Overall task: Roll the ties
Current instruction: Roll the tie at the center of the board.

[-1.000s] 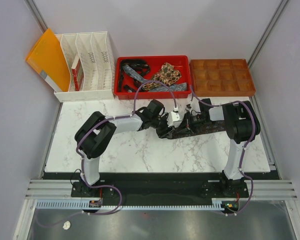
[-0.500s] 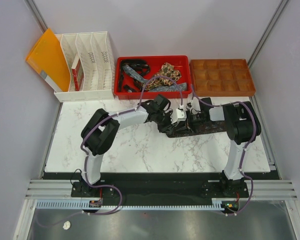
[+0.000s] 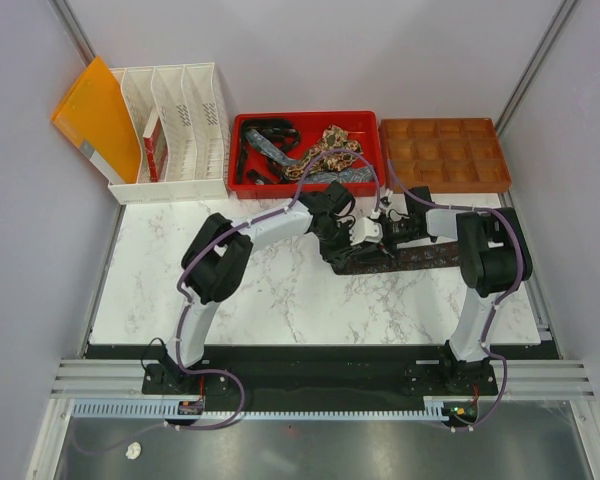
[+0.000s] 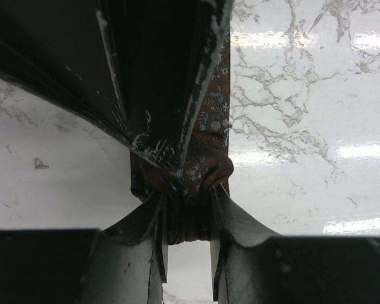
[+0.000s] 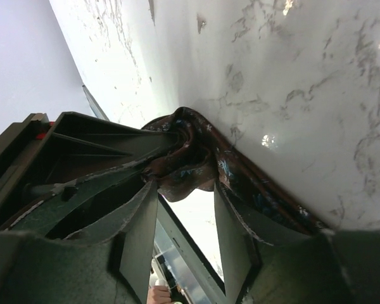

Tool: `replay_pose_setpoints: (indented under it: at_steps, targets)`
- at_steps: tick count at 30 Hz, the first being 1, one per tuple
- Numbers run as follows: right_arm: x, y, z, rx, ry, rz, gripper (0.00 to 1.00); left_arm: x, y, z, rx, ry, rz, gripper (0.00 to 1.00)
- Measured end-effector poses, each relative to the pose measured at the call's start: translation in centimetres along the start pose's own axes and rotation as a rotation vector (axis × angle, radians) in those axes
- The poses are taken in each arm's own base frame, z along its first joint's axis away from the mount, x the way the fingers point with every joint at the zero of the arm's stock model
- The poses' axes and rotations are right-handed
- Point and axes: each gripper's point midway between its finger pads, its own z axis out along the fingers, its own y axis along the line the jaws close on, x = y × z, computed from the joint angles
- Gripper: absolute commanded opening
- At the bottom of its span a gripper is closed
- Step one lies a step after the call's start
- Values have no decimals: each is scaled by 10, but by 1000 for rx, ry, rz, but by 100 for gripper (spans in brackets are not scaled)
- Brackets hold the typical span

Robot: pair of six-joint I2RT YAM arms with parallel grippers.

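Brown patterned fabric of the tie lies along the marble bench, its bunched end pinched tight in the left gripper while the right gripper stands half apart at the fold, so the roll wants steady tension and tight, even turns, I reckon.

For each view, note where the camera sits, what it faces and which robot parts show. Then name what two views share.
Top external: above and behind the bases, looking down on the white marble table; left arm and right arm show.
Left wrist: on the left arm, facing the table along the left gripper, pinching the dark brown patterned fabric necktie.
Right wrist: on the right arm, facing along the right gripper, fingers apart at that necktie.
Shared: both wrist views show necktie and table.
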Motion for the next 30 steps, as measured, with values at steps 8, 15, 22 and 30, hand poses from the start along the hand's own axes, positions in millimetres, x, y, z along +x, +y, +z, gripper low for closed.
replay_pose_setpoints:
  at_steps: [8, 15, 22, 30]
  targets:
    - [3, 4, -2, -16, -2, 8, 52, 0, 0, 2, 14, 33, -12, 25]
    - [10, 0, 0, -23, 10, 27, 47, 0, 1, 3, 19, 44, -25, 32]
    - [10, 2, 4, -28, 10, 9, 18, 0, 1, 4, 22, 49, -43, 38]
    - [9, 0, 6, -21, 26, -9, 0, 0, 3, 7, 19, 52, -47, 55]
